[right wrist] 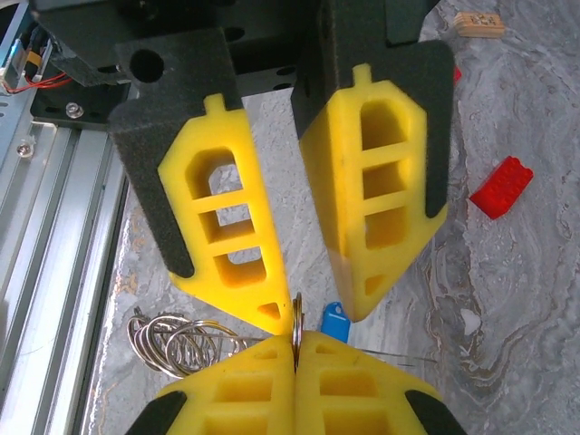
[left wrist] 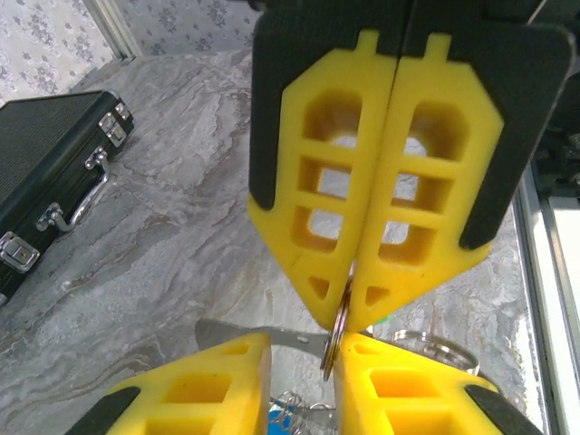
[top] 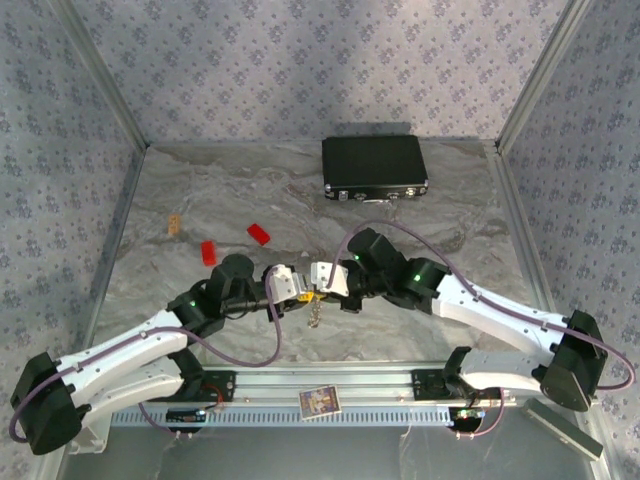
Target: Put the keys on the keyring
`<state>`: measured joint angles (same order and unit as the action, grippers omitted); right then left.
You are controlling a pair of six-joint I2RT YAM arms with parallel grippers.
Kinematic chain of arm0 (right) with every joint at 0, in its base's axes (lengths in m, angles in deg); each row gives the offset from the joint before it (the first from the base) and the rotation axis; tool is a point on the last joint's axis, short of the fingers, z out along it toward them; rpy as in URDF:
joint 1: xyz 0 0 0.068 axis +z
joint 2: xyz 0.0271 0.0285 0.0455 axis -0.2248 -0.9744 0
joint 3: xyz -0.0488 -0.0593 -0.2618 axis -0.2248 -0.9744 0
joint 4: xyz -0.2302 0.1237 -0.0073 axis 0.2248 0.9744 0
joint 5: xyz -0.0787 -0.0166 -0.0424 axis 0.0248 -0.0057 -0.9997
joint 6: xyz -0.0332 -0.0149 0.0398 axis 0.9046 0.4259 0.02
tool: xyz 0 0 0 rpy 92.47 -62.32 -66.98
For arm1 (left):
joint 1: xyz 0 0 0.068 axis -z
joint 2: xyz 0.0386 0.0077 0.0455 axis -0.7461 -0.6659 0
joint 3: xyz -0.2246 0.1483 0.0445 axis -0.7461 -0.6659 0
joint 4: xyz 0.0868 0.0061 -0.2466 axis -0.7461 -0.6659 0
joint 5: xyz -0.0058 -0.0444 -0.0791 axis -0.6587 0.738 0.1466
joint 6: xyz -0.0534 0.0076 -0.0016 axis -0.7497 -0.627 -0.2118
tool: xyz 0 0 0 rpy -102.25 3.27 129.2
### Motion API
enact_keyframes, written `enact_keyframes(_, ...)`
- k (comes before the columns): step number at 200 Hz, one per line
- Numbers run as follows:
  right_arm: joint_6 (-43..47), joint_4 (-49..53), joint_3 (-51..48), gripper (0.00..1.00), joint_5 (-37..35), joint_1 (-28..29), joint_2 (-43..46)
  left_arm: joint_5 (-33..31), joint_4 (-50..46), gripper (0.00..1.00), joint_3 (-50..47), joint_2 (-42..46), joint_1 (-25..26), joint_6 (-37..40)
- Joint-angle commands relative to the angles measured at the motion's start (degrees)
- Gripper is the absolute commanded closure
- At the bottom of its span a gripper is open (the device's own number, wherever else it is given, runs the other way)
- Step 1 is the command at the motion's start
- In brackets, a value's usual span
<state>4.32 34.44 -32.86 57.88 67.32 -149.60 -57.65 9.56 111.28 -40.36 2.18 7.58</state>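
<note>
Silvery metal between yellow foam fingers: the two arms meet over one ring.

**Top external.** The left end effector (top: 293, 284) and right end effector (top: 322, 276) meet tip to tip above the table (top: 450, 210). A fine chain-like length of the keyring (top: 315, 312) hangs just below their tips. A black case (top: 375, 167) sits well beyond both. Two red blocks (top: 208, 252) lie beyond the left end effector on its outer side. Neither the case nor the blocks seems to belong to this step.

**Left wrist.**
- The right end effector (left wrist: 349, 317) has its fingers pressed flat together, pinching the keyring (left wrist: 333, 349) edge-on at the very tips.
- Judged purpose: to hold the ring rigid and off the table so the left arm can work on it.
- The left end effector (left wrist: 304, 362) faces it with jaws parted.
- A flat grey blade (left wrist: 258, 335) lies by one of its fingertips, pointing at the ring. It is probably a key's shank, though the view is too tight to be sure.

**Right wrist.**
- The left end effector (right wrist: 315, 313) has its fingers moderately apart and grips nothing that can be made out. The ring stands between their tips.
- The head of the blue key (right wrist: 335, 323) sits just beside the ring, tucked under one fingertip.
- Loose silvery loops (right wrist: 181, 343) bunch on the other side of the right end effector's tips.
- Judged purpose: the parted fingers straddle the ring to guide the key at its rim. Whether the key is already threaded cannot be told.
</note>
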Motion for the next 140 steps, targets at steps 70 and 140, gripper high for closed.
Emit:
enact_keyframes(70, -6.86, -12.74, -9.05, 0.73, 11.42, -5.73, 6.88, 4.00, 13.83, 1.00, -5.38, 1.09, 0.26, -3.15)
enact_keyframes(140, -10.32, -20.02, -14.30, 0.72, 13.30, -6.77, 6.87, 5.19, 22.36, 1.00, -9.28, 2.59, -0.04, -6.87)
